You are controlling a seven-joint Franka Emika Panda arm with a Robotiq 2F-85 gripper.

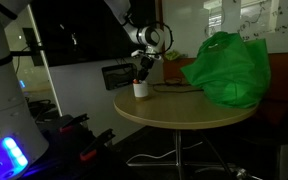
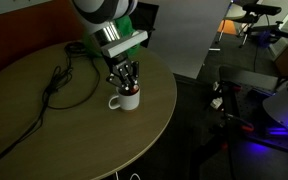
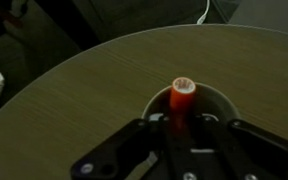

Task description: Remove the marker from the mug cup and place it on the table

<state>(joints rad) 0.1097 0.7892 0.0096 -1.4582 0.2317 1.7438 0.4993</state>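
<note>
The gripper (image 3: 181,122) pointed down at a slant over the mug cup (image 2: 126,100), its fingers drawn in narrow and reaching into the mouth of the cup in both exterior views. In the wrist view the two dark fingers converged on either side of the marker (image 3: 181,93) and seemed to press against its shaft, so the gripper appeared clamped on it, though the contact itself was dim. The orange-red marker stood upright inside the white mug cup (image 3: 215,103), its round end facing the wrist camera and the pale rim curving around it. The mug cup (image 1: 141,90) rested on the light wooden table (image 2: 44,135), near the rounded edge. A dark cable (image 2: 59,85) lay in loops on the table to one side of the cup, apart from it. In an exterior view a large green bag (image 1: 229,68) sat on the table (image 1: 184,113), well apart from the mug cup and far bigger than it.
</note>
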